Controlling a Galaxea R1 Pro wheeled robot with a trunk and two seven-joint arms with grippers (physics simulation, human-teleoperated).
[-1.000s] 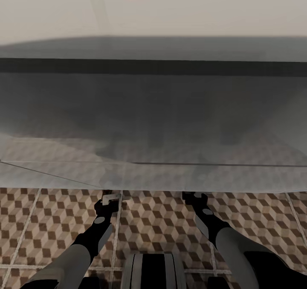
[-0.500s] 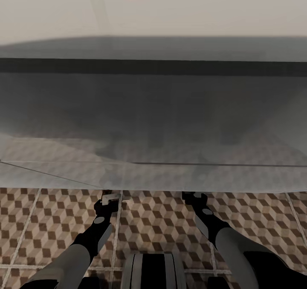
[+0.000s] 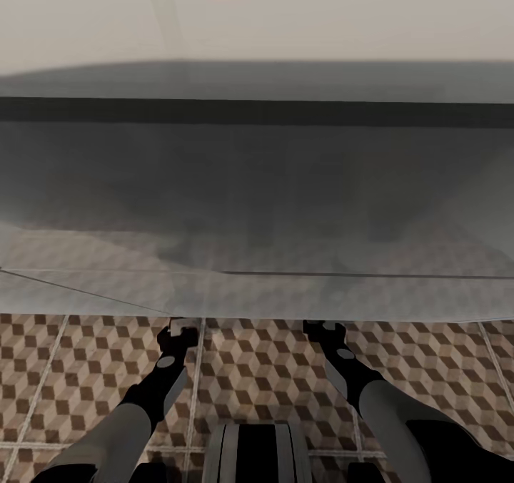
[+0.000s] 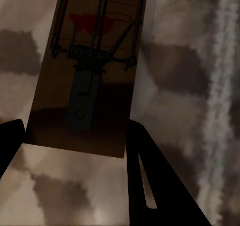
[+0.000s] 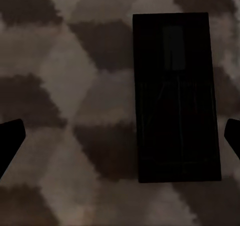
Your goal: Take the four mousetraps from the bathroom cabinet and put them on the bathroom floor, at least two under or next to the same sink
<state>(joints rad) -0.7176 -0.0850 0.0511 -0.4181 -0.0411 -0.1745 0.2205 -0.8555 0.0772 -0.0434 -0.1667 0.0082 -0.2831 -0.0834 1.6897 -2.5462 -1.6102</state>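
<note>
Sink (image 3: 257,33): wide white block spanning the upper part of the head view, its shadowed underside hanging over the floor; both arms reach under its near edge.
Bathroom floor (image 3: 271,376): cube-patterned tiles with pale grout lines, visible nearer the robot than the sink's near edge and under both end effectors.
Left end effector (image 3: 178,329): at the sink's near edge in the head view; in the left wrist view (image 4: 75,151) its two dark fingers (image 4: 145,181) stand spread, one on either side of a mousetrap's near end. Whether they touch it cannot be told.
Left mousetrap (image 4: 90,70): flat brown board with wire spring and red mark facing up, beneath the sink's near edge; whether it lies flat on the floor or is lifted cannot be told.
Right end effector (image 3: 323,326): at the sink's near edge, well apart from the left one; in the right wrist view (image 5: 120,141) the fingertips (image 5: 10,141) are wide apart and released, gripping nothing.
Right mousetrap (image 5: 176,98): dark rectangle lying flat on the floor tiles under the sink, between the spread fingers and clear of both.
</note>
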